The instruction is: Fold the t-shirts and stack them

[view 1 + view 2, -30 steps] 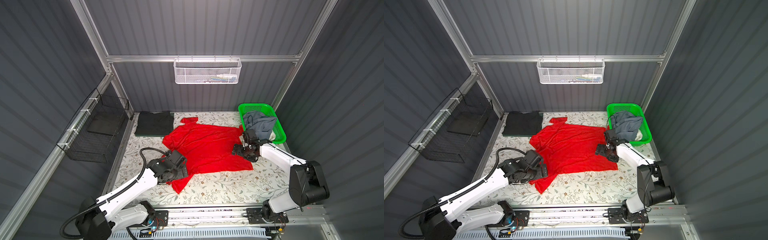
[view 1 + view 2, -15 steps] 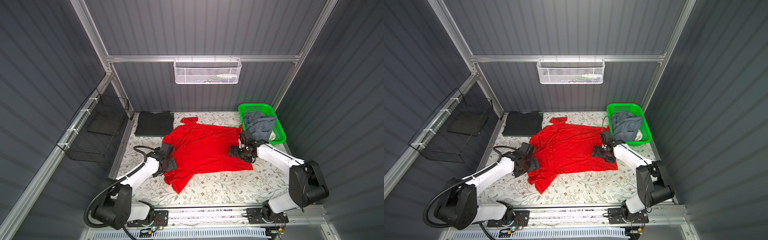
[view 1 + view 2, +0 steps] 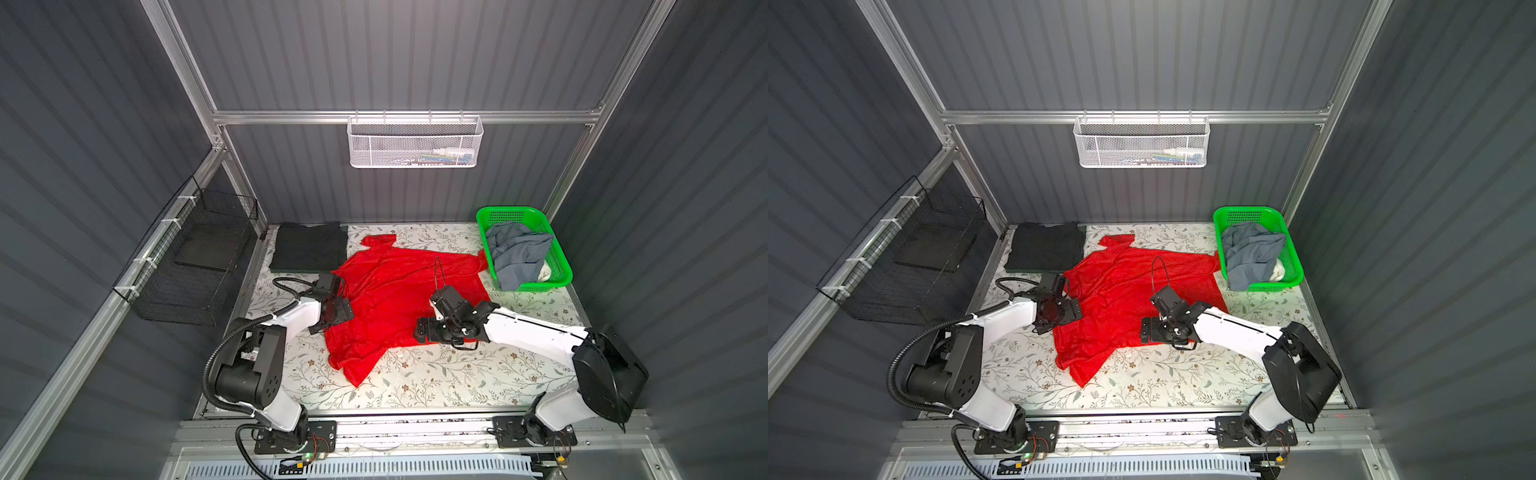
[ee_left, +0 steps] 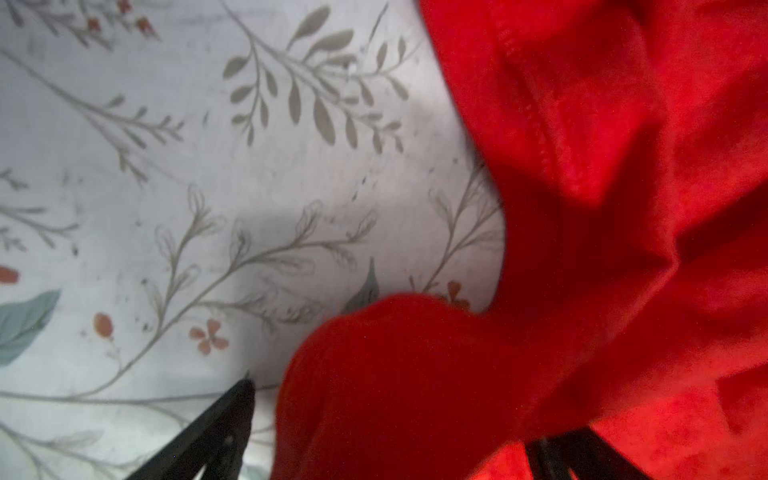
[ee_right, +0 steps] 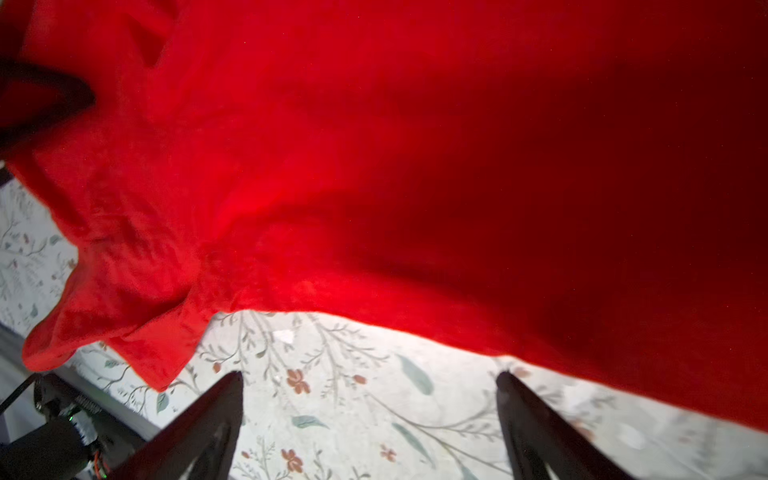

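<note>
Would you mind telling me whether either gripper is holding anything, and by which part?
Nothing is held. The left gripper and right gripper both stand open; a fold of the red t-shirt lies unclamped between the left jaws.

No readable text or labels appear anywhere.
</note>
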You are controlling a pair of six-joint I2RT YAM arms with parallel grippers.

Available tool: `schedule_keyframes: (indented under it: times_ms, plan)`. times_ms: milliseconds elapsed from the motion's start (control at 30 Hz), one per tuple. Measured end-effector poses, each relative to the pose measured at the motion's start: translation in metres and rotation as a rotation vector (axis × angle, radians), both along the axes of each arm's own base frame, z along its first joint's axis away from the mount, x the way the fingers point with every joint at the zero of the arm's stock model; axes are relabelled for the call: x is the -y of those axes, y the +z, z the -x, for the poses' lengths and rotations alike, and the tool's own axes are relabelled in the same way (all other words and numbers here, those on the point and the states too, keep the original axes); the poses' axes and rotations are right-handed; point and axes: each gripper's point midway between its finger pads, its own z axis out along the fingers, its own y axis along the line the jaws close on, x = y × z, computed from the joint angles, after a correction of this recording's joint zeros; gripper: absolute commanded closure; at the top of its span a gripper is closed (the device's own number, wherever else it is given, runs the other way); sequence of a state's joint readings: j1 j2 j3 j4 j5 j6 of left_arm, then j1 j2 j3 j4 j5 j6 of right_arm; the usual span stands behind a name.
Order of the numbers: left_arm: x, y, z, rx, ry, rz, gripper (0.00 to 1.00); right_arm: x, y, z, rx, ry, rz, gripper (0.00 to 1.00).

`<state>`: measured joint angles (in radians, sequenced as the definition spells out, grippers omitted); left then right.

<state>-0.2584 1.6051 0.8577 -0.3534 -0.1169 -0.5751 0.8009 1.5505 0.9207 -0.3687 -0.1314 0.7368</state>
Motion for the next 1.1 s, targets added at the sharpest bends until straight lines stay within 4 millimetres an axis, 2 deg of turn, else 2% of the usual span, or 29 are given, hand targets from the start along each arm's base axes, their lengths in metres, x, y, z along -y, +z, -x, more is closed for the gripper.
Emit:
schedule_keyframes:
  times_ms: [133,300,467,567,833,1100]
  plan:
    - [0.0,0.003,-0.009,0.032,-0.006,0.028,0.0,-0.039,-0.012,0.012,-0.03,0.057,0.004,0.13]
    - [-0.002,0.005,-0.022,0.061,0.002,0.065,0.01,-0.074,-0.017,0.035,-0.047,0.154,0.02,0.2]
    - [-0.002,0.007,-0.036,0.086,0.004,0.09,0.0,-0.09,-0.02,0.055,-0.067,0.221,0.05,0.22]
    - [-0.003,0.008,-0.039,0.096,0.005,0.096,0.01,-0.096,-0.021,0.058,-0.075,0.249,0.08,0.22]
    - [-0.003,0.009,-0.043,0.108,0.004,0.118,0.0,-0.13,-0.019,0.069,-0.063,0.346,0.119,0.24]
    - [-0.004,0.011,-0.049,0.127,0.005,0.141,0.01,-0.146,-0.032,0.078,-0.072,0.412,0.199,0.36]
